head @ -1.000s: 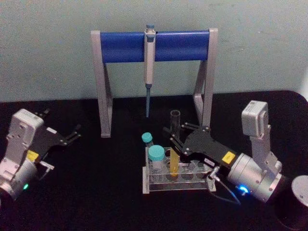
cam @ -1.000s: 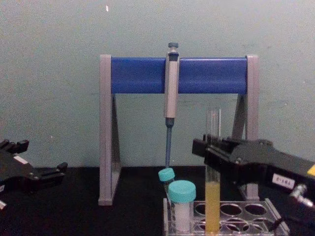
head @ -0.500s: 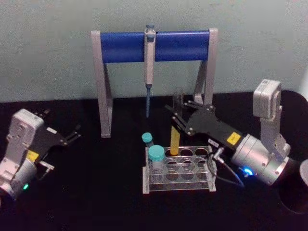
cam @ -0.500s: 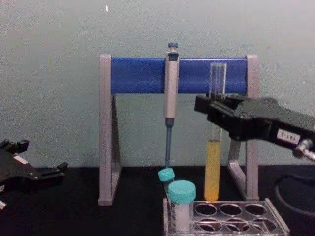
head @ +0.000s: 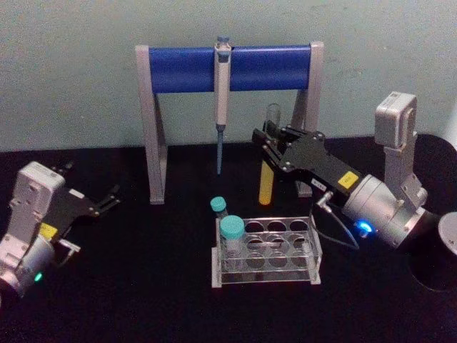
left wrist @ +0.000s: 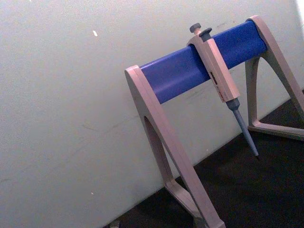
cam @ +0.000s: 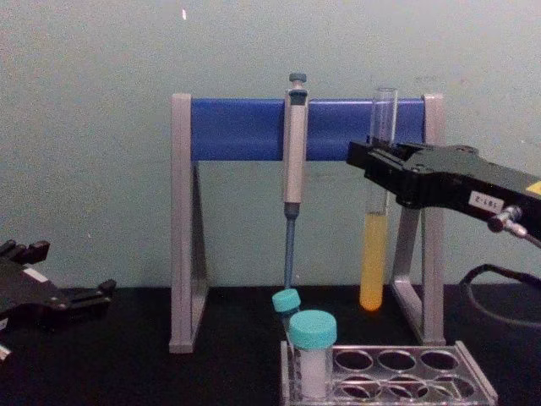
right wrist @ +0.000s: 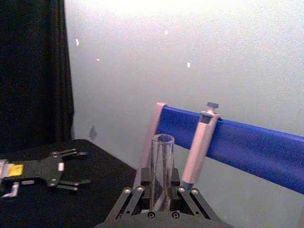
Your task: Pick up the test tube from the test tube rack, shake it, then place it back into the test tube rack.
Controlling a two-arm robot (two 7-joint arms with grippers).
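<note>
While the tall grey-and-blue pipette stand (head: 178,69) spans the rear of the black table (head: 143,286), the right gripper (head: 270,146) hangs before its right leg, fingers clamped on the upper part of the tall slim clear glass test tube (cam: 373,262). The left gripper (head: 107,200) sits parked at the left, fingers spread, holding nothing. The low clear plastic test tube rack (head: 265,280) stands nearer the robot. The test tube, yellow-orange liquid in its lower part, hangs upright, well clear of the rack. Judge step 1, the pick-up, done; step 2, the shake, is in hand. Next, command short wrist strokes, keeping the open mouth up and off the stand leg.
</note>
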